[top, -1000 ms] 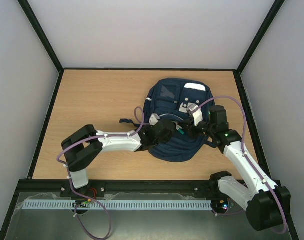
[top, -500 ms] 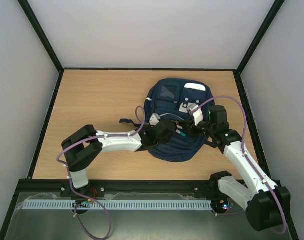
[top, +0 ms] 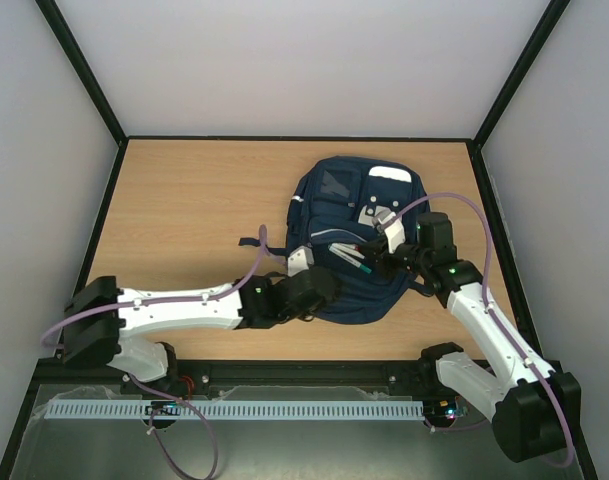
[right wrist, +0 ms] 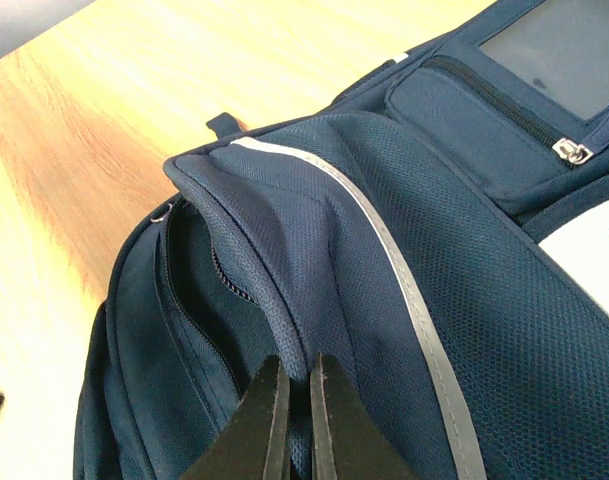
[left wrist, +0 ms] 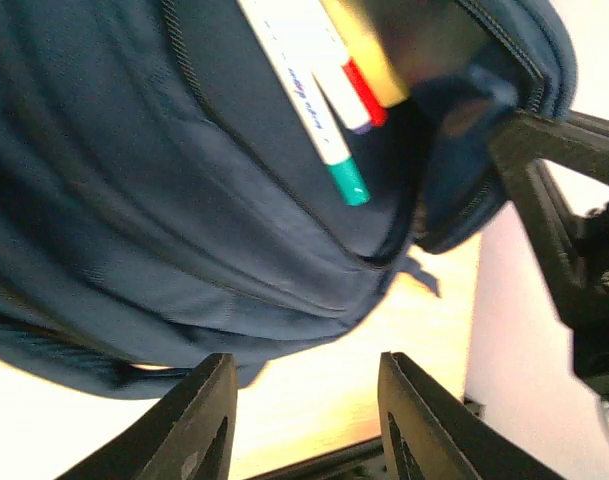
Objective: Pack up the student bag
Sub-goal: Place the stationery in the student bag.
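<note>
The navy student bag (top: pixel 334 205) lies at the table's back right, its opening toward the arms. Several pens (top: pixel 348 257) stick out of the opening. In the left wrist view they are a white pen with a green cap (left wrist: pixel 324 140), a red-tipped one (left wrist: pixel 365 98) and a yellow one (left wrist: pixel 369 55). My left gripper (top: pixel 324 290) is open and empty (left wrist: pixel 304 375), just off the bag's near edge (left wrist: pixel 134 300). My right gripper (top: pixel 377 262) is shut (right wrist: pixel 297 365) on a fold of the bag's fabric (right wrist: pixel 284 260) beside the open zipper, holding the mouth up.
A dark strap (top: pixel 252 242) trails from the bag's left side onto the wooden table (top: pixel 184 210). Black frame rails run along the table's edges, with the right rail (top: pixel 499 230) close to the bag. The right arm's black link (left wrist: pixel 564 230) stands beside the opening.
My left gripper has drawn back from the bag's opening toward the near edge, and its arm now lies lower and stretched out. The pens stay in the opening. The right gripper has not moved.
</note>
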